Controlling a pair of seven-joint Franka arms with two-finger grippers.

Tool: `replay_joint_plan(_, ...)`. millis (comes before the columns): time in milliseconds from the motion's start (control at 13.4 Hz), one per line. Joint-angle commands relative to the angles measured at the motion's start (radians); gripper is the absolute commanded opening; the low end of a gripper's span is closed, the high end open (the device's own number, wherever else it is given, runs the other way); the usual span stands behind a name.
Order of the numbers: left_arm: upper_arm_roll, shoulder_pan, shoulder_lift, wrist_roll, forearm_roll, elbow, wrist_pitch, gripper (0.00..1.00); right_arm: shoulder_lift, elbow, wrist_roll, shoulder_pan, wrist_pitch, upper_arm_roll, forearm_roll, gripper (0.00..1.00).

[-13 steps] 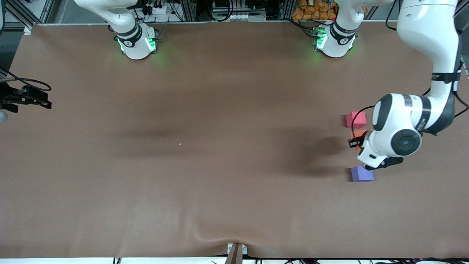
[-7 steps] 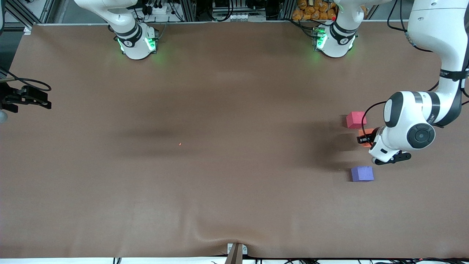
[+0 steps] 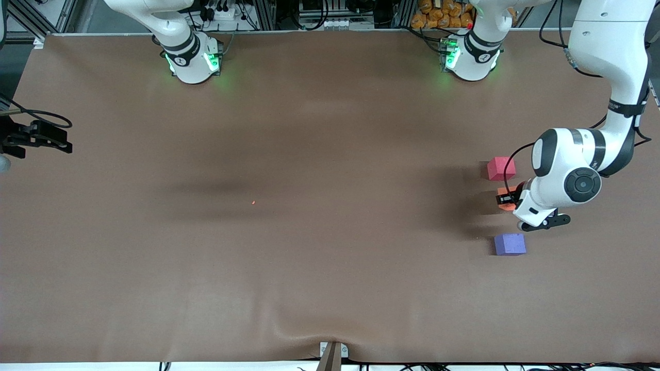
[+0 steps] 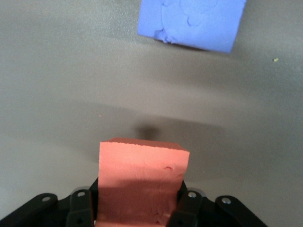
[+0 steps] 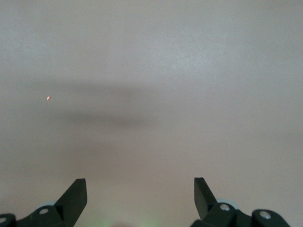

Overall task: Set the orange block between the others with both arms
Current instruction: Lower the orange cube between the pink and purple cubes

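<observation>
Placement step: left hand (image 3: 508, 198) grips the orange block (image 4: 142, 177) over the gap between red-pink cube (image 3: 500, 168) and purple-blue cube (image 3: 510, 244). Next: lower, release. Right hand (image 5: 140, 194) wide, waiting.

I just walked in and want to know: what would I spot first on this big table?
Three little cubes near the left arm's end: the left end effector holds the orange block over the gap between the red-pink cube and the purple-blue cube, which lies nearest the front camera.
</observation>
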Motion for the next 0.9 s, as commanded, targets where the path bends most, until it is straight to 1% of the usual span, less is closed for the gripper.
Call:
replay_joint_plan(0,-0.011,0.035,0.009,0.000,-0.023,-0.019,0.060,0.00,-0.009,0.004,0.006,-0.001,-0.010,0.001,-0.008,1.00)
replay_joint_plan(374,-0.011,0.035,0.038,-0.002,-0.046,-0.026,0.133,0.00,-0.009,0.004,0.006,-0.001,-0.010,0.001,-0.008,1.00)
replay_joint_plan(823,-0.013,0.032,0.052,0.026,-0.035,-0.023,0.169,0.00,-0.009,0.004,0.006,-0.001,-0.010,0.001,-0.008,1.00)
